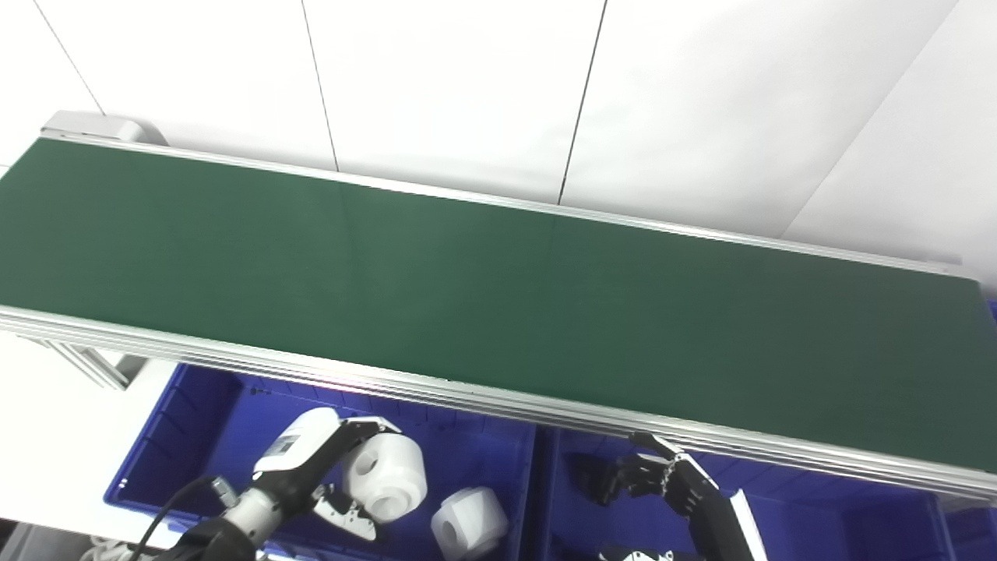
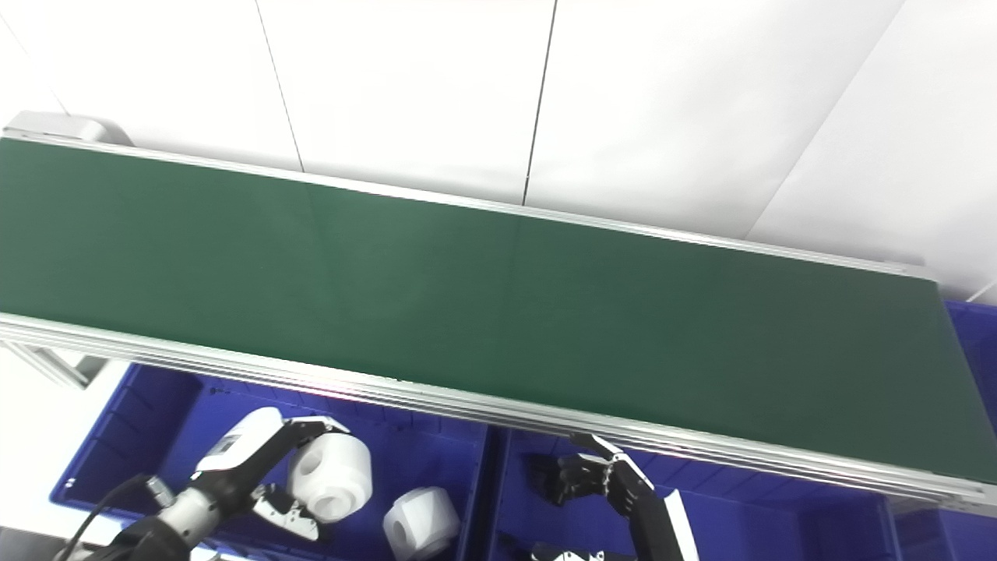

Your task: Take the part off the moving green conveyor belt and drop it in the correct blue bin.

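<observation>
White plastic part (image 1: 385, 476) sits in my left hand (image 1: 311, 467), fingers curled over its top and thumb under, held above the left bin (image 1: 167, 436), near that bin's middle and below the belt's near rail. Belt (image 1: 498, 296) carries nothing along its visible length. So the pick looks done; what is left, by my reading, is the release into the bin and clearing the hand. Second white part (image 1: 469, 532) already lies on the floor of the left bin, close to its right wall, which suggests this is the correct bin for the type, though I cannot confirm that. Right hand (image 1: 662, 479) hangs over the right bin (image 1: 818, 514) just under the near rail, fingers apart and slightly bent, holding nothing. Right eye view shows a sliver of another blue bin (image 2: 974, 327) past the belt's right end more plainly; left eye view catches only a corner of it but shows more of the belt frame at the left.
</observation>
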Tool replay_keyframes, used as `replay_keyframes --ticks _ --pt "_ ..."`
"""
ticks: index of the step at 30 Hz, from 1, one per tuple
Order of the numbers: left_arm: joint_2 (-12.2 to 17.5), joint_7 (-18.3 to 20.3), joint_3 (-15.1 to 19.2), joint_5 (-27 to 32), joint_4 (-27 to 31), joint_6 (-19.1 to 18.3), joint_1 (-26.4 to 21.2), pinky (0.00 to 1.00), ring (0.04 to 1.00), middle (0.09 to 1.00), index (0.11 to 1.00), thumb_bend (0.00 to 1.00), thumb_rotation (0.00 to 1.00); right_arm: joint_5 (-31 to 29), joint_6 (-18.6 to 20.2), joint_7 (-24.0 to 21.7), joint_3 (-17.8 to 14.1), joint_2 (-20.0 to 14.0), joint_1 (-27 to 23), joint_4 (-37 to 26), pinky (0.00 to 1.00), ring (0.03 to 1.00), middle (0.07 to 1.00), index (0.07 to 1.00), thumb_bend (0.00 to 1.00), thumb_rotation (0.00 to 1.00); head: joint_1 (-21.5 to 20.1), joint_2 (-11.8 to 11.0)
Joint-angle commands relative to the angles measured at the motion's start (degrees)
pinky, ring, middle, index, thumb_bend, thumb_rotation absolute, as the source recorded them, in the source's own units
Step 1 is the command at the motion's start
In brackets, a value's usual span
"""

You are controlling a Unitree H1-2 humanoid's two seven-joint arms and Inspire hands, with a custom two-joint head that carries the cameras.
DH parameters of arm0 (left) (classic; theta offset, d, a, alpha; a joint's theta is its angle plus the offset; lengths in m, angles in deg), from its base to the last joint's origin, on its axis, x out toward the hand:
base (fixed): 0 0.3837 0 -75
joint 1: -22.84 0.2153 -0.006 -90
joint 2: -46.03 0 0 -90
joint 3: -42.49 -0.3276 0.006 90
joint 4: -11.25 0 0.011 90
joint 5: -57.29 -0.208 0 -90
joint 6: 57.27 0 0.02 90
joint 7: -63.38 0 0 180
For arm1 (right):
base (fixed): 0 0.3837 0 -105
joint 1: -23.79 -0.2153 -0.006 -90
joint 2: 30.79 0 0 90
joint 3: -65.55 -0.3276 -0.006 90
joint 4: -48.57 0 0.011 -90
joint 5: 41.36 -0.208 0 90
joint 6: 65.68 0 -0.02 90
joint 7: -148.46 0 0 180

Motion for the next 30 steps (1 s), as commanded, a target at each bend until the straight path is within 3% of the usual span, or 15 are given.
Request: replay_keyframes --ticks 1,3,4,6,9,14,17,20,23,26,30 --pt "0.36 -0.93 -0.94 -1.52 0.37 -0.37 -1.30 0.64 0.643 0.527 0.472 0.51 0.00 -0.23 -3.16 -0.08 -0.39 0.20 0.10 -1.68 0.61 0.663 0.691 0.785 0.77 0.11 -0.06 -0.05" --pt "0.81 -0.76 -2.13 -2.68 -0.29 -0.83 -1.90 0.74 0.737 0.699 0.494 0.51 0.06 0.02 -3.31 0.01 -0.45 0.26 0.13 -1.62 0.61 0.661 0.691 0.786 0.77 0.12 -0.17 -0.19" --pt "0.98 -0.92 -2.64 -3.41 -0.66 -1.10 -2.06 0.76 0.753 0.724 0.497 0.51 0.07 -0.24 -3.35 -0.14 -0.43 0.26 0.15 -1.59 0.61 0.660 0.691 0.786 0.77 0.12 -0.23 -0.35" --pt "1.14 -1.06 -3.06 -3.68 -0.52 -1.72 -1.85 0.91 0.847 0.830 0.729 0.68 0.37 -0.63 -3.37 -0.29 -0.42 0.31 0.25 -1.58 0.61 0.661 0.690 0.787 0.77 0.11 -0.28 -0.55" --pt "0.84 -1.89 -2.60 -2.20 0.29 -1.74 -0.82 0.92 0.937 0.947 0.836 0.83 0.50 -0.40 -3.33 -0.10 -0.55 0.43 0.51 -1.61 0.61 0.662 0.688 0.782 0.77 0.11 -0.40 -0.77" --pt "-0.03 0.38 -0.81 5.84 3.73 -1.84 1.50 0.91 0.987 0.998 0.909 0.96 0.50 0.04 -3.45 0.03 -0.62 0.28 0.51 -1.55 0.61 0.654 0.686 0.779 0.77 0.12 -0.50 -0.45" --pt "0.88 6.39 -0.71 17.91 6.53 -0.71 2.20 0.93 0.998 1.000 0.934 0.98 0.44 -0.47 -3.37 -0.29 -0.63 0.23 0.51 -1.69 0.61 0.653 0.691 0.783 0.77 0.13 -0.64 -0.27" --pt "1.55 12.26 -1.11 30.53 7.72 1.88 2.27 0.92 0.950 0.929 0.883 1.00 0.34 -0.66 -3.34 -0.43 -0.62 0.26 0.54 -1.84 0.60 0.655 0.693 0.786 0.77 0.13 -0.91 -0.14" --pt "-0.21 16.49 -1.70 41.23 9.48 2.69 3.16 0.86 0.884 0.873 0.841 1.00 0.30 -0.23 -3.34 -0.48 -0.67 0.19 0.71 -2.22 0.59 0.653 0.692 0.789 0.77 0.13 -1.17 0.00" --pt "-1.88 18.90 -2.41 46.74 10.24 1.79 3.60 0.78 0.815 0.841 0.810 0.98 0.25 -0.17 -3.29 -0.52 -0.74 0.19 0.83 -2.46 0.60 0.653 0.692 0.788 0.78 0.14 -1.25 0.15" --pt "-4.29 19.33 -3.27 46.85 9.34 2.51 3.43 0.74 0.780 0.821 0.799 0.96 0.25 0.07 -3.14 -0.50 -0.89 0.16 1.16 -2.79 0.60 0.653 0.694 0.783 0.78 0.13 -1.33 0.34"
